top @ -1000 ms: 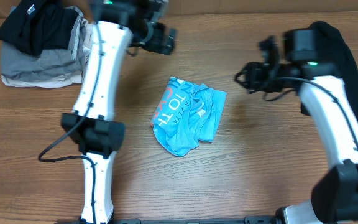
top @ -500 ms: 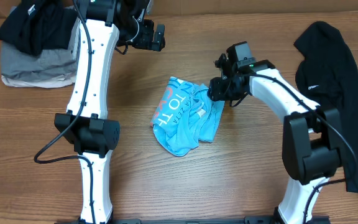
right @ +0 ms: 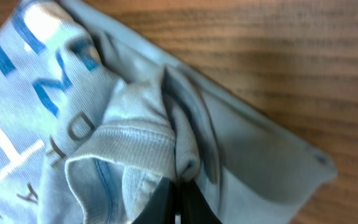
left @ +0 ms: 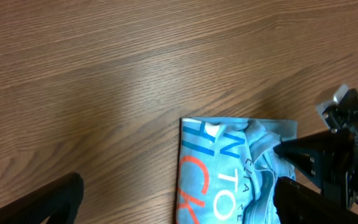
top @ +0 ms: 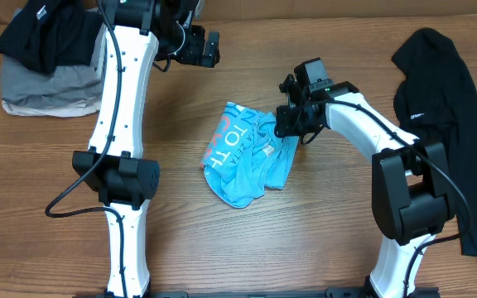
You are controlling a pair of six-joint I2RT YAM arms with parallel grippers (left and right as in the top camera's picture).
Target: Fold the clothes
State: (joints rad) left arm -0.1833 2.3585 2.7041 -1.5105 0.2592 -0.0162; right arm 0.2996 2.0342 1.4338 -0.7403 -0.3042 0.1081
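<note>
The sky-blue T-shirt (top: pixel 248 157) lies bunched in a rough fold at the table's middle, with large printed letters on its left side. My right gripper (top: pixel 291 124) is down at the shirt's upper right corner. In the right wrist view its fingers (right: pixel 179 202) are pinched shut on a raised fold of the fabric (right: pixel 166 134) near the ribbed collar. My left gripper (top: pixel 211 50) hangs open above bare wood, up and left of the shirt. In the left wrist view its fingertips (left: pixel 61 196) stand wide apart, with the shirt (left: pixel 229 168) below them.
A pile of black and grey clothes (top: pixel 52 58) sits at the far left corner. A black garment (top: pixel 450 108) lies along the right edge. The left arm's base (top: pixel 122 178) stands left of the shirt.
My right gripper came in from the right, dropped onto the shirt's upper right corner and closed on a fold. My left gripper shifted slightly left and up.
</note>
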